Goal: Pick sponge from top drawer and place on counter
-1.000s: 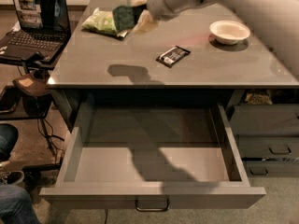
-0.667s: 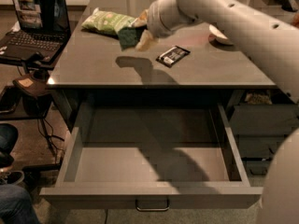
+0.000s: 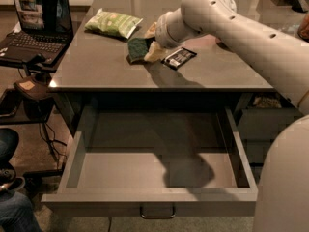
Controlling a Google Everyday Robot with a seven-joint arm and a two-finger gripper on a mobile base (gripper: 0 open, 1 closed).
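Observation:
The dark green sponge (image 3: 137,49) is low over the grey counter (image 3: 96,69), at or just above its surface near the middle. My gripper (image 3: 150,46) is right beside it on its right, opening to let go of the sponge, with the arm coming in from the right. The top drawer (image 3: 154,170) is pulled wide open below the counter's front edge. Its grey inside holds nothing, and its metal loop handle (image 3: 157,211) faces the front.
A light-green snack bag (image 3: 113,23) lies at the counter's back left. A black packet (image 3: 178,58) lies just right of the gripper. A laptop (image 3: 41,18) on a stand is at the left. Narrower drawers (image 3: 263,124) are at the right. A person's leg (image 3: 14,211) is at the bottom left.
The gripper has come down and toward the counter's front with the sponge, from near the snack bag to beside the black packet. The arm now hides the white bowl.

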